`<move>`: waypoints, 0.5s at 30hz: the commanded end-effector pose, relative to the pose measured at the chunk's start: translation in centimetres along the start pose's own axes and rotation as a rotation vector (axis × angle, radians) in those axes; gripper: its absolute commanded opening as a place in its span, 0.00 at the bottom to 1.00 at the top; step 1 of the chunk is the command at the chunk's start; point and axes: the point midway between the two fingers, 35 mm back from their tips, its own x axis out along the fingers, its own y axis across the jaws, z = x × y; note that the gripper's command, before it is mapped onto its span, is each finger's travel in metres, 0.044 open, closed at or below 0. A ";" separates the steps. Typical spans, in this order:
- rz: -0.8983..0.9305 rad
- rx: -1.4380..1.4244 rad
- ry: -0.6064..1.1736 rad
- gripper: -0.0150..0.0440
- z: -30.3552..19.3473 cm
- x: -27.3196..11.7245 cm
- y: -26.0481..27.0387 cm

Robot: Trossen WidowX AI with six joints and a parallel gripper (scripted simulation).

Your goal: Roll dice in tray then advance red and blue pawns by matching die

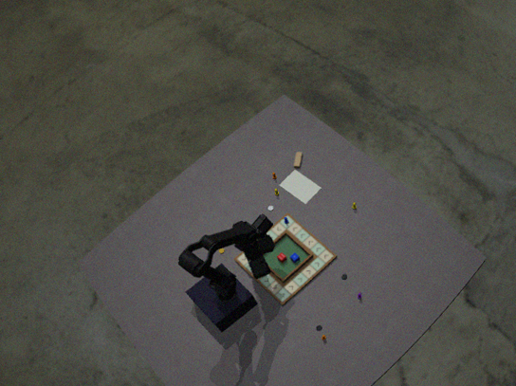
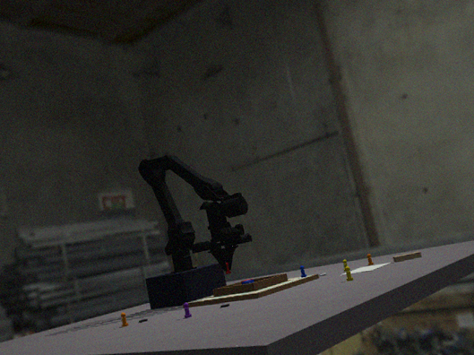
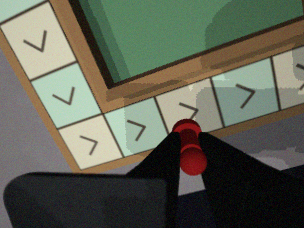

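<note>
dim concrete walls stand behind the grey counter (image 2: 295,321), where the game board (image 1: 309,271) lies near the middle with both dice in its green tray. the end effector (image 3: 189,150) is clamped on the red pawn (image 3: 190,147), over a track square on the side facing the arm's base. small, light, hard and probably slick, it looks best held at its narrow waist.

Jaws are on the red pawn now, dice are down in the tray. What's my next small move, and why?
Probably carry the pawn one square along the arrows. The gripper is shut on the red pawn, which the exterior view shows already lifted off the board. Both dice rest in the tray, so stepping the pawn forward comes next; count squares by the red die, whose face is unreadable here.
</note>
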 end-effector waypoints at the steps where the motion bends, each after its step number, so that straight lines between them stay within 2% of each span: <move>1: -0.002 0.004 -0.004 0.25 -0.1 -2.5 0.0; 8: -0.002 0.003 -0.003 0.25 -1.0 -6.9 -0.3; 15: -0.002 0.004 -0.004 0.25 -0.5 -7.3 -0.4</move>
